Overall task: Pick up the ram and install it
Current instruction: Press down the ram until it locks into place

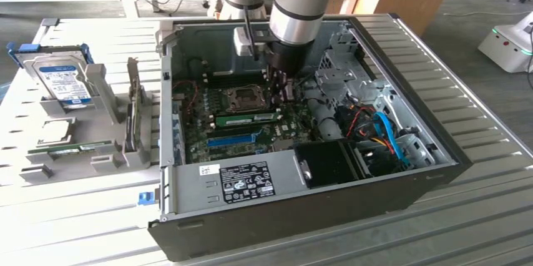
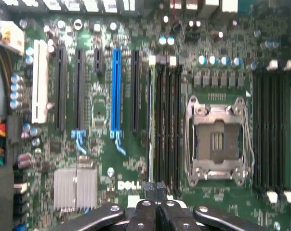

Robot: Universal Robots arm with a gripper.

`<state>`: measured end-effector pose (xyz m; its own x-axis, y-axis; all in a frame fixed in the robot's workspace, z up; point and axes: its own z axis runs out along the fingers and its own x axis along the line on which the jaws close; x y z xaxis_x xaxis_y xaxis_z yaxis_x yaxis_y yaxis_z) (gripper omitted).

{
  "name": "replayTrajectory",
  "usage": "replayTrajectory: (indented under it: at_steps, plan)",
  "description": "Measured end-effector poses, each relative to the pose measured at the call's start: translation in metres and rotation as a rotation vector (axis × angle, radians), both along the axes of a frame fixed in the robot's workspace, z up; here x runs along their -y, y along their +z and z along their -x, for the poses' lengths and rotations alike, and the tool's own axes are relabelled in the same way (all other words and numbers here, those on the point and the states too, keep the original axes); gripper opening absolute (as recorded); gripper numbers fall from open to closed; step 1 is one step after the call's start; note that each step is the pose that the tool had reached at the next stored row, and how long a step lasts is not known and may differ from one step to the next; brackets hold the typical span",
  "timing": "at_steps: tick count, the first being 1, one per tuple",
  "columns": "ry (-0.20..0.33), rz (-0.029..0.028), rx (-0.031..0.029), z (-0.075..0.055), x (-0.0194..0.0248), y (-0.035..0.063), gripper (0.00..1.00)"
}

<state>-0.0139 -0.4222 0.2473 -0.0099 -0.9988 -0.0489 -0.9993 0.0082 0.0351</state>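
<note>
Currently: Tool Closed Over the Memory Slots, Ram Standing in the Board

1. Bench [image 1: 483,216]. It carries the computer case [image 1: 333,216], which lies on its side with the panel off. This orientation turns the motherboard [image 1: 208,138] face-up, so the arm [image 1: 300,4] can reach it from straight above.

2. Holding fixture. On the bench at the exterior view's left, right beside the case, grey holders keep spare parts at known places. A hard drive [image 1: 62,78] with a blue label stands upright in one. A second green board [image 1: 79,148] lies low in another.

3. Arm. It comes down vertically into the case, beside the processor socket [image 2: 217,142].

4. Ram [image 1: 247,118]. The green stick stands on edge in the board, just beside the processor socket and between it and the long blue slot [image 2: 116,91]. It appears to sit in one of the black memory slots [image 2: 167,120]. Whether it is pressed fully home, with the end latches closed, cannot be told.

5. Tool [image 2: 154,188]. The fingers are brought fully together and grip nothing (no part shows between them). The tips hover over one end of the memory slots, near the ram. Contact with the stick cannot be confirmed. Closed fingers give one blunt tip, which suits pushing down on a narrow edge rather than grasping it. This reading is a judgement.
</note>
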Motion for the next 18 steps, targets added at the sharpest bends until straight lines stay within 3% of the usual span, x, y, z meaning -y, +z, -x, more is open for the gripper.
replayTrajectory:
  at_steps: [18]
  plan:
    - [-0.002,-0.0002,0.0001,0.061,-0.0001,-0.0016,0.11]
